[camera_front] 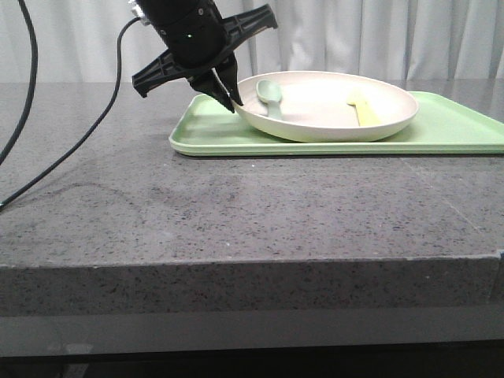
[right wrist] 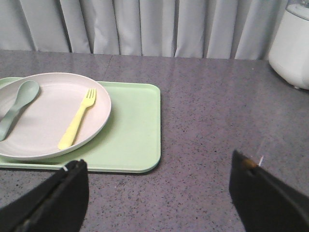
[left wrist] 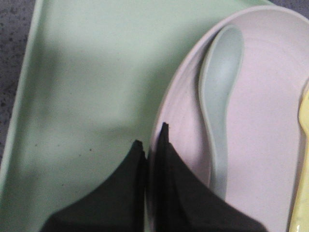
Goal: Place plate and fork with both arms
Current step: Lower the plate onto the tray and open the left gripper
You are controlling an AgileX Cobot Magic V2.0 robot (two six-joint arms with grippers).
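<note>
Left hand (camera_front: pixel 229 99): angled downward from the upper left, fingers drawn nearly together with the rim of the plate (left wrist: pixel 159 116) pinched between them, one finger outside the rim and one inside. Right hand (right wrist: pixel 157 191): not visible in the front view; in its wrist view, fingers spread wide apart, holding nothing, raised above the tabletop (right wrist: pixel 217 111).

Soft, even light; left wrist view blurred, its hand (left wrist: pixel 153 137) dark.
</note>
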